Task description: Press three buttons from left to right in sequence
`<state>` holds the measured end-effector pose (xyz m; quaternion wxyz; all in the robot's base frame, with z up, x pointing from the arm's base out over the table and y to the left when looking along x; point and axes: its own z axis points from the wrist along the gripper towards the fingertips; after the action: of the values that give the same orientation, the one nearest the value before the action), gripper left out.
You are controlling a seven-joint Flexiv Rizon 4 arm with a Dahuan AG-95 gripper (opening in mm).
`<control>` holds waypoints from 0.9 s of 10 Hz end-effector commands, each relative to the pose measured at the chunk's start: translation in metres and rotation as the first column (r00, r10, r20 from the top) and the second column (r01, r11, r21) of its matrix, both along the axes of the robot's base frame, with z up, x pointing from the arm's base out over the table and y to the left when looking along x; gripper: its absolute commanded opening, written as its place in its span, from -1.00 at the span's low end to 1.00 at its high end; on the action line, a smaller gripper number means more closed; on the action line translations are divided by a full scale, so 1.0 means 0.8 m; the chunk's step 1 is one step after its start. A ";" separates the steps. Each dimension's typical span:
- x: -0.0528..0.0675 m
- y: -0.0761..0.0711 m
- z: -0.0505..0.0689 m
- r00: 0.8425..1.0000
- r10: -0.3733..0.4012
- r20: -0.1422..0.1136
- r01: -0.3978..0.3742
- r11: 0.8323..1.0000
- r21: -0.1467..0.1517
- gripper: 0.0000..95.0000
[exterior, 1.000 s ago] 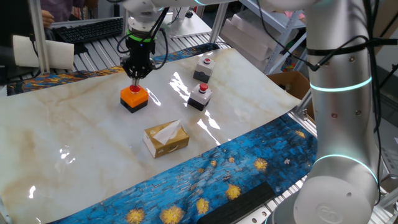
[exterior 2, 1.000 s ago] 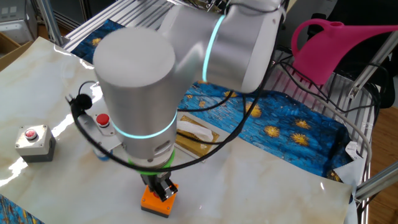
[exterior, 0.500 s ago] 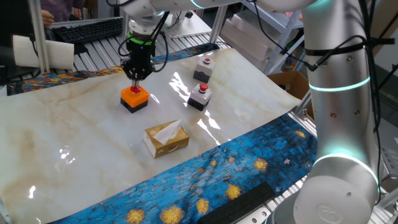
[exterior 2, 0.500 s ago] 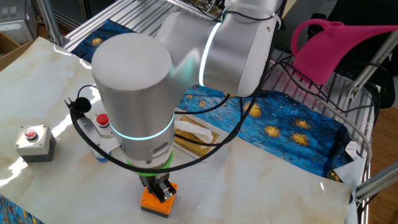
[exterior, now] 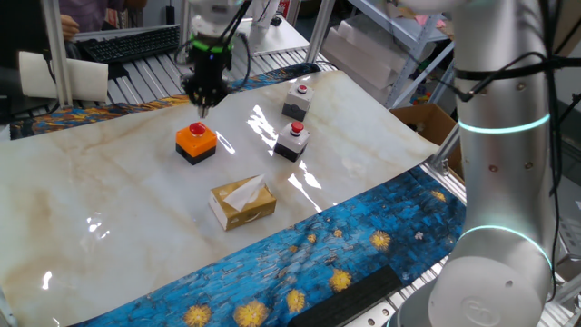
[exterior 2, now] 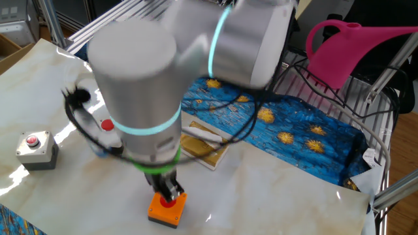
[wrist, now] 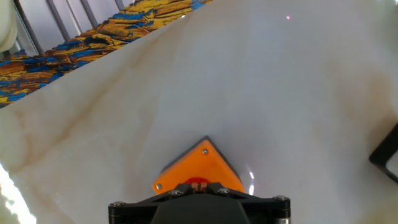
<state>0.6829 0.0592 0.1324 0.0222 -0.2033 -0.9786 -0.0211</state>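
gripper poised over the orange button

while the gripper (exterior: 201, 98) hangs above the orange button (exterior: 195, 142), a clear gap of air shows between its tip and the red cap in one fixed view. it touches nothing there. the fingers point straight down and their tips look drawn into one narrow point, but no view gives a clean look at a gap or a contact between them, so i cannot tell how far apart they stand. nothing is carried in them.

from the other fixed view, the gripper (exterior 2: 169, 191) sits right over the orange button (exterior 2: 166, 209), with the red cap showing just below the finger ends; motion blur smears the arm, and whether the tips meet the cap cannot be told from this side.

in the hand view, the orange button (wrist: 200, 167) lies directly beneath the hand, one corner pointing away, its cap half hidden by the dark body at the bottom edge.

beyond the gripper's far side in one fixed view stand the two grey buttons: the nearer grey button (exterior: 291, 140) and the farther grey button (exterior: 299, 98), both well apart from the hand. a tissue box (exterior: 242, 202) lies near the orange button, on the side away from the hand. all rest on the marble table (exterior: 109, 191).
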 end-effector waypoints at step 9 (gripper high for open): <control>-0.022 -0.057 0.017 0.989 0.150 -0.011 -0.150 0.989 0.009 -1.00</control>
<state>0.6631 0.0135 0.1457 0.0264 -0.1307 -0.9908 -0.0227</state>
